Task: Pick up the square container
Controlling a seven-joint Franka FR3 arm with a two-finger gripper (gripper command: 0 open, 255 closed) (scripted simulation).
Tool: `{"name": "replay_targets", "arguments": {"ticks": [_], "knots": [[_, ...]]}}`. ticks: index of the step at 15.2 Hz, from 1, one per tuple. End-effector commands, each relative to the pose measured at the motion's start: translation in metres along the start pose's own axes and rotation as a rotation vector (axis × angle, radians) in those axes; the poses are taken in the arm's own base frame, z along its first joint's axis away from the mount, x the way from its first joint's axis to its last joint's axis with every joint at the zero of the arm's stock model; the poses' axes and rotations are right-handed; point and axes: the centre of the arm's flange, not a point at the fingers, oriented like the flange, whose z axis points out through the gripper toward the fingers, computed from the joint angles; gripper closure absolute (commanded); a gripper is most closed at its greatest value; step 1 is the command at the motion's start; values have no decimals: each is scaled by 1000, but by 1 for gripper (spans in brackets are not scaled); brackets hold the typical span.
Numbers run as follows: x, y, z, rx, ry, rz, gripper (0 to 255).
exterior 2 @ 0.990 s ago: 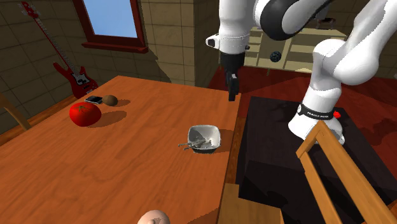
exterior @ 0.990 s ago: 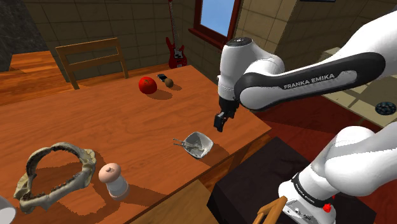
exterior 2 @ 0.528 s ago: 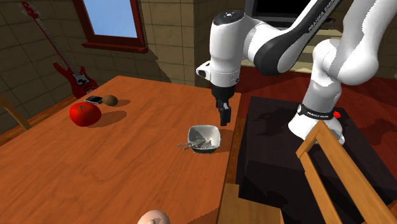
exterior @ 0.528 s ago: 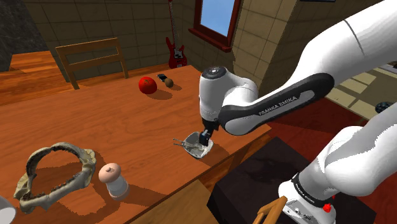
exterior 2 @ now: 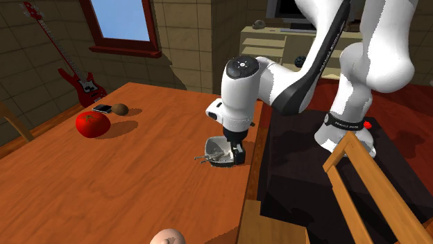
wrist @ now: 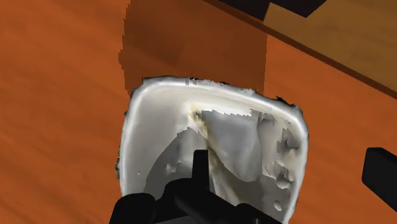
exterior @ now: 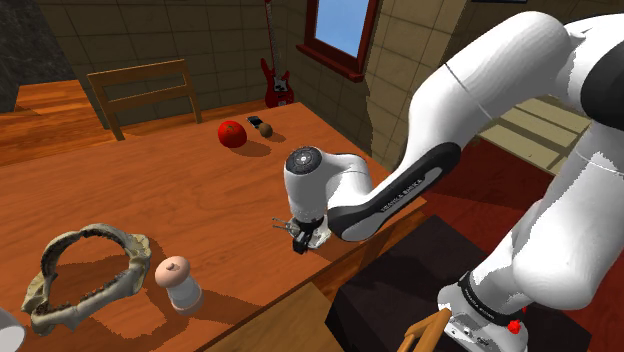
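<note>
Apparently only the approach had been completed at this moment. The square container point(wrist: 213, 124), drawn greyish white, was seen resting flat on the wooden table point(exterior 2: 139, 177), close to the edge that lies beside the black stand point(exterior 2: 298, 184). It was not raised from the surface at all.

The gripper point(exterior 2: 237, 154) was found right at the container, with its fingers point(wrist: 198, 168) spread apart. One finger was placed inside the container, and the other was seen outside the wall, on the side toward the chair by the stand. A gap was visible between that outer finger and the wall, so the wall was straddled but not pinched, and nothing was held.

It was judged that the reaching part was done, while the closing on the wall and the lifting were left to be made.

A tomato point(exterior 2: 92, 123) was seen farther along the table, well apart, and was not concerned.
</note>
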Motion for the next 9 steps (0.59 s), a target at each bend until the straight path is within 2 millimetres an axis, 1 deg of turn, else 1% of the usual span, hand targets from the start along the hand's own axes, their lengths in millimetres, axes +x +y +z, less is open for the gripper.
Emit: {"name": "replay_targets", "arguments": {"ticks": [1,6,8,9], "knots": [[5,-5,14,-3,2,-5,0],[6,-11,40,-3,2,-5,0],[6,-12,43,-3,2,-5,0],[6,-11,42,-3,2,-5,255]]}}
